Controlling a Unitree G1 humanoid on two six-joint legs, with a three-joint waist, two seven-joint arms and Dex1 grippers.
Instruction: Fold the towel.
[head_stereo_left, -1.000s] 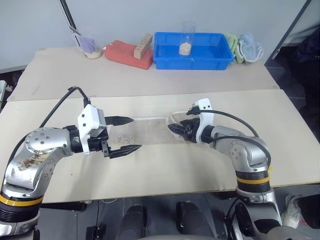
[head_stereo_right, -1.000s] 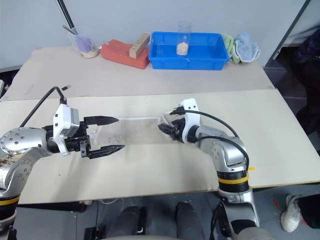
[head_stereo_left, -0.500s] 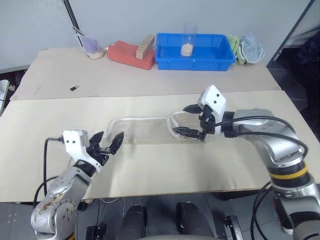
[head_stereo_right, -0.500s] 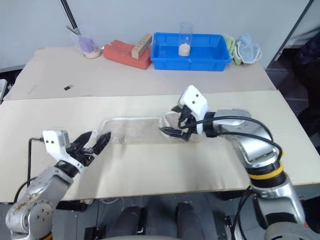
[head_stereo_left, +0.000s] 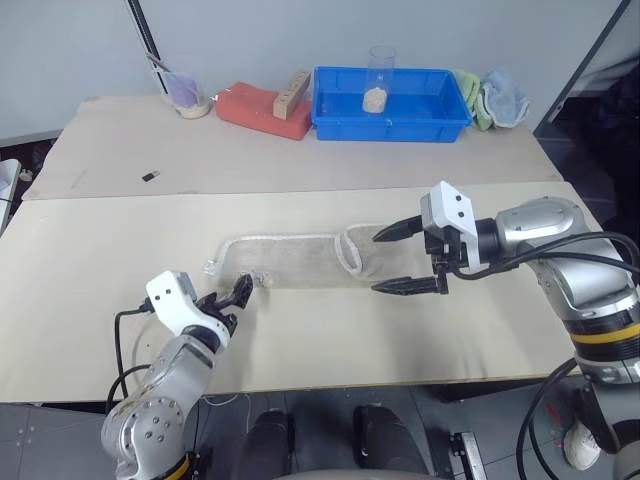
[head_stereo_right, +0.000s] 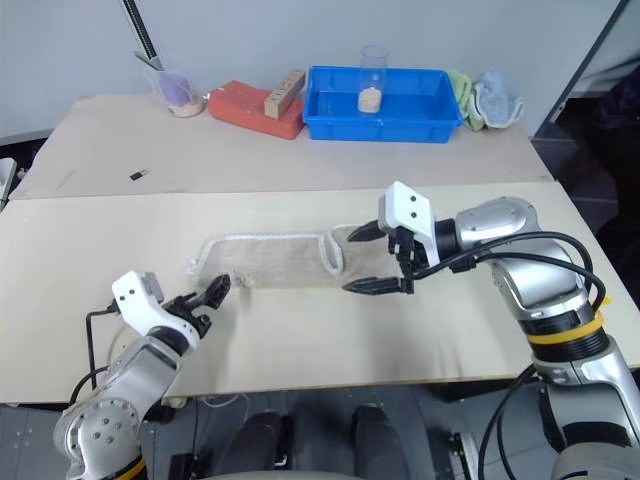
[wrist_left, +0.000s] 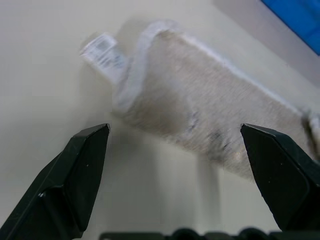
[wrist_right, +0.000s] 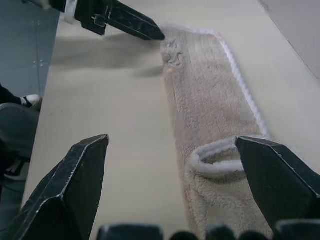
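**A:** so where's the towel (head_stereo_left: 300, 262) sitting? from the head cam it looks like a long narrow beige strip lying flat on the near table (head_stereo_left: 330, 340), running from 9 to 3 o'clock

**B:** yep, and the 3 o'clock end is flipped back on itself in a little loop with the white edging showing. the small white tag (wrist_left: 102, 48) sticks out at the 9 o'clock end, and there's a dark logo (head_stereo_left: 251, 277) near that corner

**A:** and the left gripper (head_stereo_left: 236, 293)?

**B:** low over the table at about 7 o'clock from the towel's tag end, fingers spread wide, nothing in them. one fingertip is right by the logo corner, can't tell if it's touching

**A:** right gripper (head_stereo_left: 400, 258)?

**B:** released too, fingers wide apart, hovering just past the looped end at 3 o'clock and pointing toward it, empty

**A:** background?

**B:** far table at 12 o'clock has a blue bin (head_stereo_left: 392, 113) with a clear cup (head_stereo_left: 377, 77) in it, a red block (head_stereo_left: 262, 108), plus green (head_stereo_left: 463, 84) and light blue cloths (head_stereo_left: 500, 95)
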